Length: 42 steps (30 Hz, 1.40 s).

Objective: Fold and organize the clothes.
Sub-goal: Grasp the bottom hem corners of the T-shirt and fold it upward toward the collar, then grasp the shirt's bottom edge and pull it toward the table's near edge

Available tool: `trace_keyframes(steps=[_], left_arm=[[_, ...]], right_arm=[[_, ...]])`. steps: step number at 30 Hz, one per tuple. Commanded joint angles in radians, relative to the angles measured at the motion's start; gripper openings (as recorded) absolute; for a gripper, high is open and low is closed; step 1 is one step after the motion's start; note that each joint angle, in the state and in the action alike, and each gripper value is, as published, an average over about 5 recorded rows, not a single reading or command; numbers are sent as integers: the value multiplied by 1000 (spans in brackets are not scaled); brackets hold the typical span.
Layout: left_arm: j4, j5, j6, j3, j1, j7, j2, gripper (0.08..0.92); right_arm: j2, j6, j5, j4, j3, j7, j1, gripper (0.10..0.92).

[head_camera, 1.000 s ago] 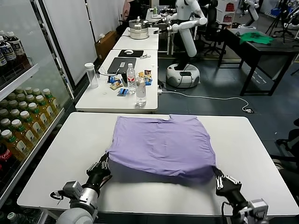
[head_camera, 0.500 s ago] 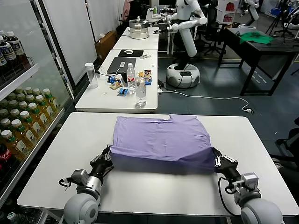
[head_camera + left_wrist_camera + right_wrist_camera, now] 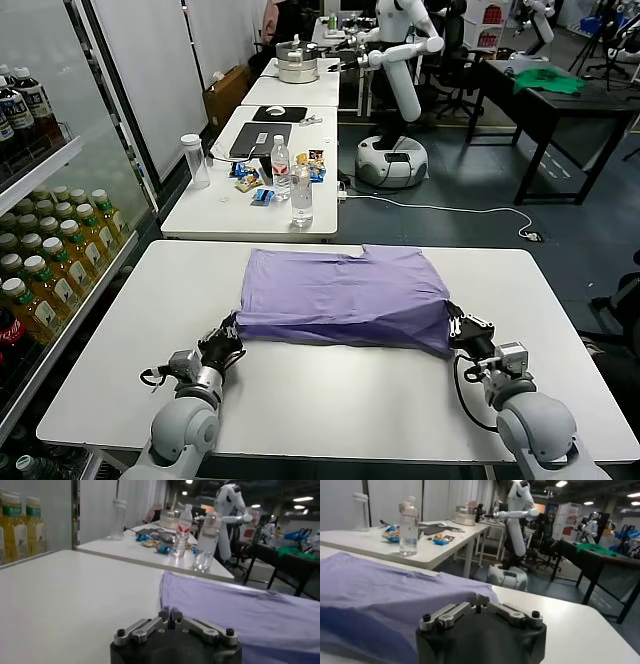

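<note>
The lavender T-shirt [image 3: 345, 297] lies partly folded across the middle of the white tabletop [image 3: 120, 340]. The left hand [image 3: 222, 345] is clenched on the shirt's near left corner, low over the tabletop. The right hand [image 3: 462, 328] seems to pinch the near right corner, fingers closed.

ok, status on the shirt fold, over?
Left gripper and right gripper shut on the near corners of the purple T-shirt. Shirt folded over on the white table, hem carried forward. Nothing in the way.
</note>
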Motion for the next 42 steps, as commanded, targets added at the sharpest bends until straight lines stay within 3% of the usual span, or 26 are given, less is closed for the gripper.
trace_keyframes(steps=[1, 14, 23, 32, 35, 42], left_arm=[[32, 11, -3, 3, -13, 1, -5, 220], [-83, 23, 0, -14, 87, -9, -25, 583], [-66, 24, 9, -2, 94, -12, -34, 808], [12, 12, 14, 15, 25, -13, -22, 812], [20, 7, 13, 19, 22, -11, -21, 756], [41, -16, 12, 17, 14, -8, -23, 532]], right_arm=[[-1, -15, -48, -24, -18, -3, 19, 211], [1, -33, -6, 136, 137, 14, -190, 591], [35, -121, 72, 100, 137, 30, -223, 810], [62, -145, 120, 20, 83, 46, -176, 807], [64, -146, 126, 10, 69, 48, -167, 742], [60, -141, 138, 2, 62, 44, -154, 526]])
